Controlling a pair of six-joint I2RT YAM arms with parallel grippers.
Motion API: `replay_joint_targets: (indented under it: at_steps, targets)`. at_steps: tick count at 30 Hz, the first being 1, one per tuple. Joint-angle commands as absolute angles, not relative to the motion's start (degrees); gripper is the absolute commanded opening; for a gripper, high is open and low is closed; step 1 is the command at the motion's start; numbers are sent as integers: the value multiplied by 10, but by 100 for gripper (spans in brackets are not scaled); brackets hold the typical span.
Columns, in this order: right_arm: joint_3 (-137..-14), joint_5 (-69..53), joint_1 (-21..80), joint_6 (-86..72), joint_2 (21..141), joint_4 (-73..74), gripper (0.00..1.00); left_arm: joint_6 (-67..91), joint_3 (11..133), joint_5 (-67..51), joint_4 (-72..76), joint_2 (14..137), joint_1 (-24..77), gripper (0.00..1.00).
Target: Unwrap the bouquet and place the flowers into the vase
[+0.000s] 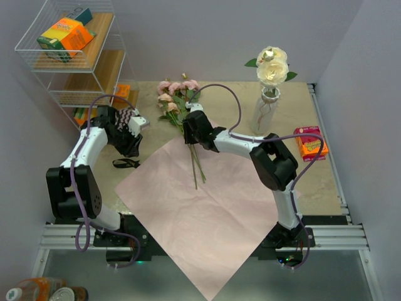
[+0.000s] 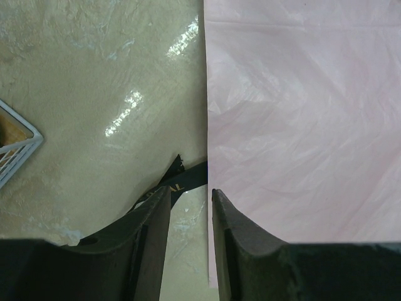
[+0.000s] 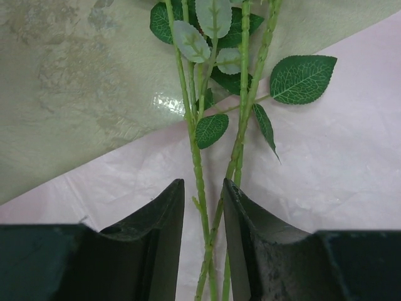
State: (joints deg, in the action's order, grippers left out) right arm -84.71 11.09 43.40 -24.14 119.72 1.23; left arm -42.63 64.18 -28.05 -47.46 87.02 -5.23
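The bouquet is unwrapped: its pale lilac-pink paper (image 1: 207, 213) lies flat on the table, and the black ribbon (image 1: 125, 163) lies off the paper's left corner. Pink flowers (image 1: 175, 94) lie at the paper's far corner, green stems (image 3: 199, 163) trailing onto it. My right gripper (image 1: 190, 120) (image 3: 203, 183) straddles those stems, jaws narrowed, with a gap still showing beside them. The vase (image 1: 266, 113) stands at the back right with cream roses (image 1: 273, 66) in it. My left gripper (image 1: 130, 149) (image 2: 191, 190) hangs open and empty over the paper's left edge (image 2: 207, 125), the ribbon (image 2: 188, 175) just beyond its tips.
A white wire shelf (image 1: 69, 56) with boxes stands at the back left, its corner (image 2: 15, 147) close to the left gripper. A red-orange box (image 1: 310, 143) lies right of the vase. Bottles (image 1: 44, 291) sit below the table's near-left corner.
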Motion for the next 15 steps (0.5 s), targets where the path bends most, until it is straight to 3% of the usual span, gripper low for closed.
replay_joint_targets:
  at_steps: [1, 15]
  targets:
    - [-845, 98, 433, -257, 1202, -8, 36, -425, 640, -284, -464, 871, -58, 37]
    - [-844, 84, 415, -270, 1237, -8, 38, -430, 640, -280, -466, 871, -57, 37]
